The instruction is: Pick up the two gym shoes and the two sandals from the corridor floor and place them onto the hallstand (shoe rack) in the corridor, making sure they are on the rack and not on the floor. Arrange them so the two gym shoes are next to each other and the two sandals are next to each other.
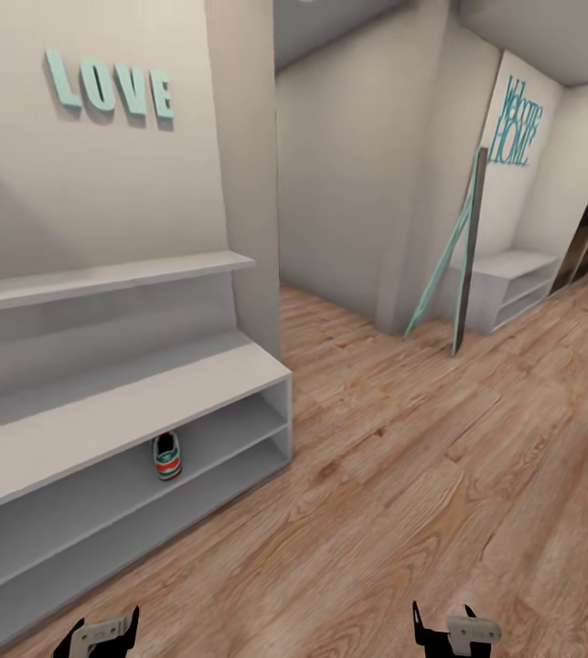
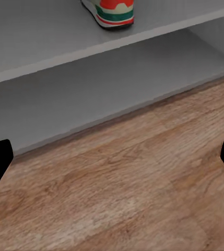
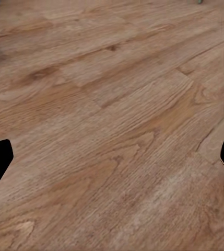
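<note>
The floor (image 1: 440, 475) was light brown wood-grain plank, running from the foreground back into a corridor between pale walls. Along the left wall stood the rack (image 1: 129, 402), a light grey unit with a wide bench top, two open shelf rows under it and a floating shelf above. Teal letters (image 1: 111, 87) spelling LOVE hung on the wall over it.

A second grey unit (image 1: 513, 288) sat far back on the right, under a teal Welcome Home sign (image 1: 520, 123), with a teal-edged board (image 1: 463, 256) leaning beside it.

One gym shoe (image 1: 167, 456) stood in the rack's upper shelf row, towards its right end, heel outward, its long axis running back into the shelf. The lower row was bare in front of the left wrist camera.

The left gripper (image 1: 101, 635) and right gripper (image 1: 444, 631) hung low over the floor, each with fingers spread and holding nothing.
</note>
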Available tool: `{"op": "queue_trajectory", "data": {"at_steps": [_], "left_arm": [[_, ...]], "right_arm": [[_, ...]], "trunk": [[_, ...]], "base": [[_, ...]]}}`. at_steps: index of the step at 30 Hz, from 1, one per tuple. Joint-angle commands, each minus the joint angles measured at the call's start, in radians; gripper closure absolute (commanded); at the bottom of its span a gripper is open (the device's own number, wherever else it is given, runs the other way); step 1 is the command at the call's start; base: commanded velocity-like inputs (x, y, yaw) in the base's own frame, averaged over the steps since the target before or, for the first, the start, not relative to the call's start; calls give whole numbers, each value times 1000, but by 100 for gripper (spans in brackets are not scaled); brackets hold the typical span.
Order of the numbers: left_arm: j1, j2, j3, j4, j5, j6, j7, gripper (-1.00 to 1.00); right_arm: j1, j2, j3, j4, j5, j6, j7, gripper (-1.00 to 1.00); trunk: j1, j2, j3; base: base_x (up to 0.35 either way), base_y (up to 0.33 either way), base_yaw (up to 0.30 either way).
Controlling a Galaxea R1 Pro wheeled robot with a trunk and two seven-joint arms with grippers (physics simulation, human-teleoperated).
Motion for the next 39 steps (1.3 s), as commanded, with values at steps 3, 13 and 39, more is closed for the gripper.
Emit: {"op": "queue_trajectory", "data": {"at_steps": [3, 13, 39], "left_arm": [[-1, 0, 9, 0, -5, -4, -7, -100], [0, 1, 8, 0, -5, -5, -7, -100], [1, -2, 6, 11, -10, -6, -14, -100]], "right_arm": [[-1, 0, 4, 1, 4, -2, -5, -100], [-1, 4, 5, 1, 6, 0, -2, -100], [-1, 3, 4, 1, 4, -2, -8, -100]], "trunk": [[-12, 21, 12], [-27, 49, 29], [-27, 49, 43]], "base": [[0, 0, -217], [0, 0, -94], [0, 0, -269]]}}
